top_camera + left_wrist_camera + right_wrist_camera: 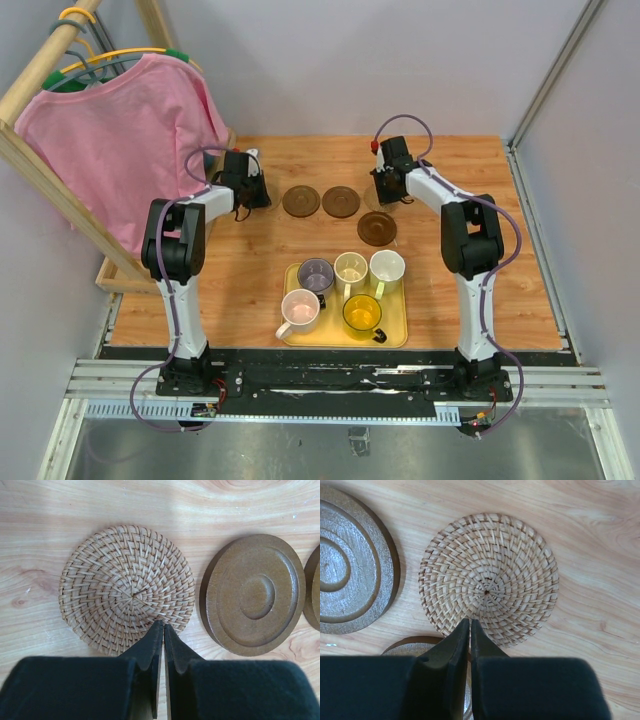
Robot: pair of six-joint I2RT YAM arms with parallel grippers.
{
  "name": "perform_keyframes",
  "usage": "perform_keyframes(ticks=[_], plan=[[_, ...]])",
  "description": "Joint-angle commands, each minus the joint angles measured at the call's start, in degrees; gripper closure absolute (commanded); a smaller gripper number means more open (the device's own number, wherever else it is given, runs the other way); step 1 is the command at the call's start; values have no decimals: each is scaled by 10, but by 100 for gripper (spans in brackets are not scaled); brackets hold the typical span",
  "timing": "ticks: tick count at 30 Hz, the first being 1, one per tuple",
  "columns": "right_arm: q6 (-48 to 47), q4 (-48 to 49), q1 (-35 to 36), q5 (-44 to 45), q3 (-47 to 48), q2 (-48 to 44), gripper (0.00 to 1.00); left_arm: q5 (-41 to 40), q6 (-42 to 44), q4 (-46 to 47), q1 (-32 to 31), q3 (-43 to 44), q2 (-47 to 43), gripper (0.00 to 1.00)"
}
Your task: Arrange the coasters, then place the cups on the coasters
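Note:
Three dark brown coasters lie mid-table. Two tan woven coasters lie under the grippers and show clearly only in the wrist views. My left gripper is shut, its tips over the near rim of one woven coaster, beside a brown coaster. My right gripper is shut, empty, over the near rim of the other woven coaster. The purple, cream, whitish, pink and yellow cups stand on a tray.
The yellow tray sits near the front between the arm bases. A pink shirt hangs on a wooden rack at the far left. A wall borders the table on the right. A brown coaster lies left of the right gripper, another under it.

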Motion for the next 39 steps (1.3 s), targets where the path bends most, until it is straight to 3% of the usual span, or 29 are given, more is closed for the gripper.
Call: perform_keyframes(ticks=[1, 7, 10, 19, 32, 39], plan=[[1, -24, -10, 6, 28, 1, 93, 22, 6, -16, 4, -21, -10, 91], [-16, -9, -8, -25, 18, -37, 81, 34, 0, -11, 4, -20, -43, 91], [-20, -7, -5, -29, 6, -68, 81, 40, -3, -10, 4, -19, -69, 91], [19, 19, 17, -77, -121, -130, 96, 49, -13, 4, 4, -54, -138, 89], [58, 70, 68, -95, -226, -120, 97, 61, -28, 40, 4, -134, -166, 89], [85, 61, 66, -33, -257, -129, 97, 71, -29, 44, 4, -141, -162, 89]])
